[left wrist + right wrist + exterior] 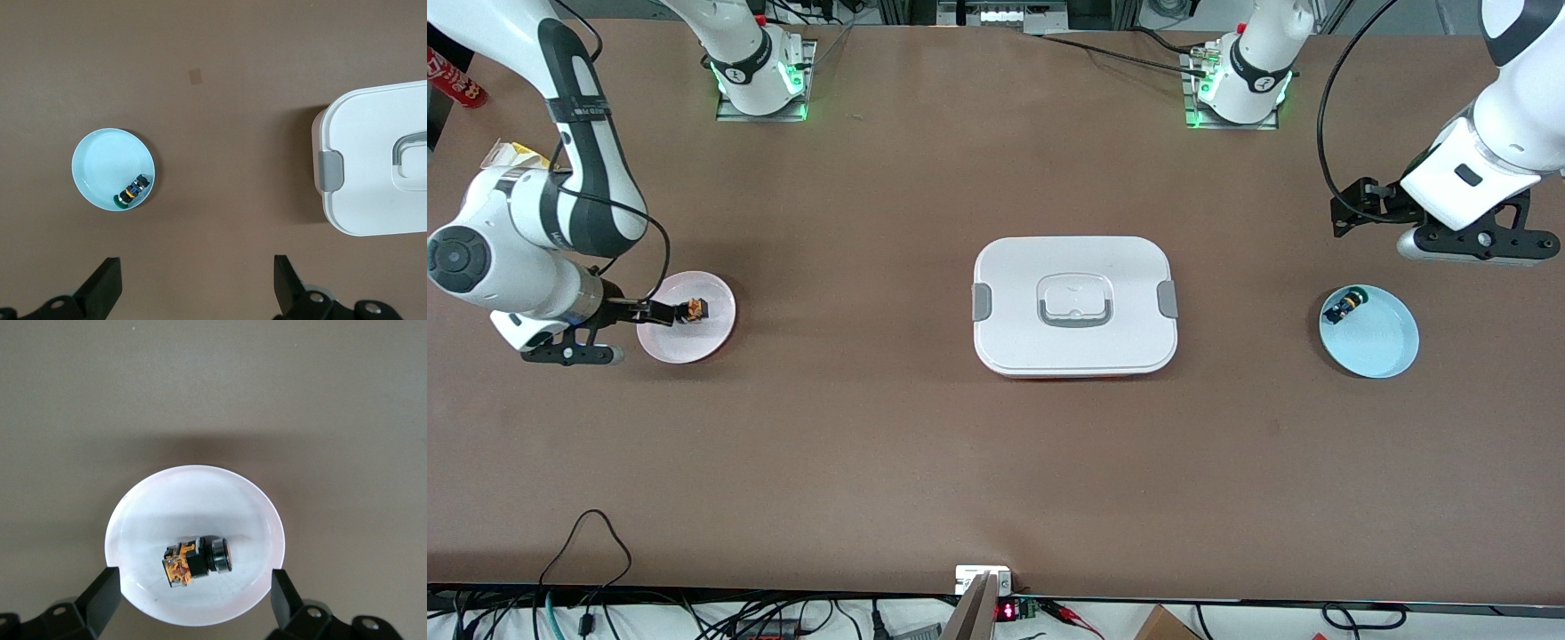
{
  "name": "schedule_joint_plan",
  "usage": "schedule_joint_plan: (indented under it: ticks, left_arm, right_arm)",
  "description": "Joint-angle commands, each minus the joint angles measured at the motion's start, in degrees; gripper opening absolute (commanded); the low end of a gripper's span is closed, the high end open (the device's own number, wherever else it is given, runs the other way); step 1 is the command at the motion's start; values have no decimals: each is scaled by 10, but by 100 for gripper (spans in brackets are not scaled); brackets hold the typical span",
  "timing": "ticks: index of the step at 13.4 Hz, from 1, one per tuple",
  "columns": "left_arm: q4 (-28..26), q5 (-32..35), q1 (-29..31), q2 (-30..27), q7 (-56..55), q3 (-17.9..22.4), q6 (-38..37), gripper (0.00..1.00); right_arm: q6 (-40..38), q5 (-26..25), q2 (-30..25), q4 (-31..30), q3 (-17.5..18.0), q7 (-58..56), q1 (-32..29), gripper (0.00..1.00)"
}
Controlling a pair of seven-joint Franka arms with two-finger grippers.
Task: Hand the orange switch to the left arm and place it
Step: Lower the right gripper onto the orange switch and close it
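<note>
Orange switch: one, lying on its side in the pink plate, toward the right arm's end of the table from the box. One white box, lid on, mid-table. Two plates; the pale blue plate, toward the left arm's end, holds one black switch. Right gripper over the pink plate, fingers apart around nothing. Left gripper over bare table near the blue plate, fingers apart. Brown tabletop; cables along its edge.

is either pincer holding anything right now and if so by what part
Nothing is held. The right pincer hangs open over the small orange-capped black switch on the pale pink round plate; the left pincer is open above bare table.
</note>
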Motion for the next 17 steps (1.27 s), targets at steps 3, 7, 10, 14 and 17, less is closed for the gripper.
schedule_joint_plan:
  ticks: [3, 7, 10, 14, 17]
  left_arm:
    - [6, -1, 2, -5, -3, 0, -11, 100]
    - [6, -1, 2, -5, -3, 0, -10, 100]
    - [6, -1, 2, -5, -3, 0, -11, 100]
    - [6, -1, 2, -5, -3, 0, -11, 100]
    - [5, -1, 2, -5, -3, 0, -10, 100]
  right_arm:
    - [97, -18, 1, -73, 2, -43, 6, 100]
    - [101, -18, 16, -74, 2, -99, 3, 100]
    - [100, -18, 27, -74, 2, -121, 5, 100]
    - [111, -19, 40, -74, 2, -176, 4, 100]
    - [114, -22, 46, -74, 2, -183, 2, 100]
